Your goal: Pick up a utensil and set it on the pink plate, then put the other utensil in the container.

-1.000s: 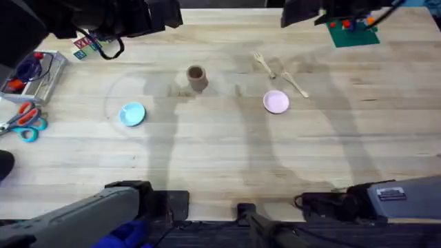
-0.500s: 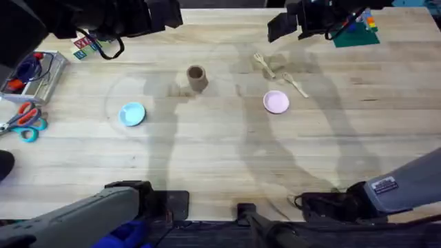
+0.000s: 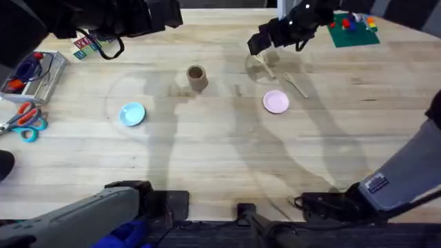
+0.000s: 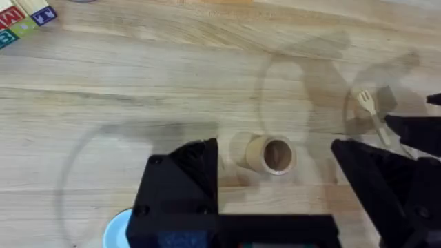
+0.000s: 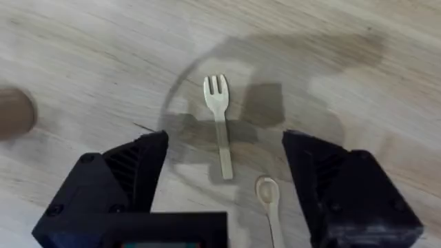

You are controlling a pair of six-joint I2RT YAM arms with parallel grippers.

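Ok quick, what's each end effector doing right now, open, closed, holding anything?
Left end effector: open, holding nothing, above the brown container.
Right end effector: open, holding nothing, over the fork on the table.

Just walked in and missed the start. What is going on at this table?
The right gripper hangs open above the wooden fork, which lies flat on the table beside the wooden spoon. Nothing has been picked up yet: the pink plate is bare, and the brown container stands upright with nothing showing inside. The left gripper is open too, up above the container and holding nothing. A blue plate sits off toward the left side.
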